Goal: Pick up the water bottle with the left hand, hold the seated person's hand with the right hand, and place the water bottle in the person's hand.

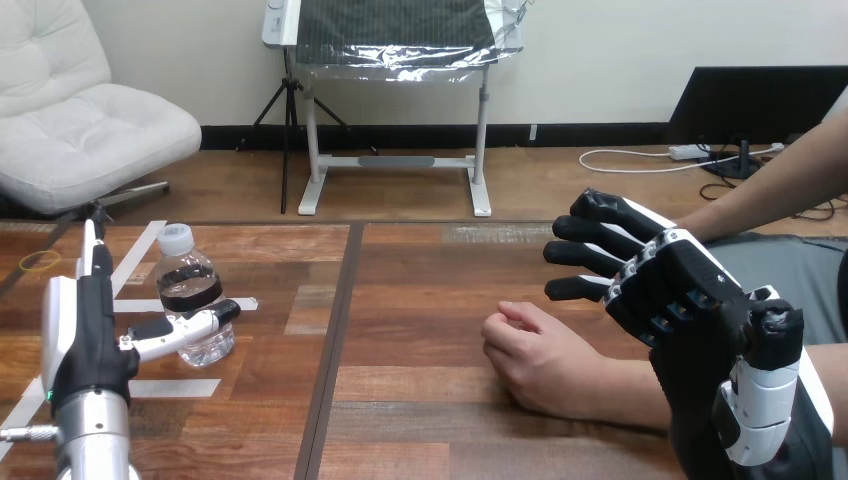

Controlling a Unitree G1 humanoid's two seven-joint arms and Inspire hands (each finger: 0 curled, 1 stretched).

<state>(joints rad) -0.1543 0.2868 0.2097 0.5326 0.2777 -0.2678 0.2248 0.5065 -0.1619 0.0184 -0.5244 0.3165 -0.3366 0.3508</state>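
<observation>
A clear water bottle (pixel 187 290) with a white cap and dark label stands upright on the table's left part. My left hand (pixel 85 335) is just left of it, edge-on and open. Its fingers point straight away from me, and its thumb (pixel 190 328) reaches across the front of the bottle's lower half. The person's hand (pixel 540 358) rests on the table right of centre as a loose fist, knuckles toward the left. My right hand (pixel 685 290) hovers open above that hand's wrist and forearm, fingers spread toward the left, apart from it.
The person's other arm (pixel 780 190) comes in at the upper right. White tape strips (pixel 140 255) and a yellow rubber ring (pixel 40 262) lie on the table's left part. A dark seam (pixel 335 340) runs down the wooden table between bottle and fist.
</observation>
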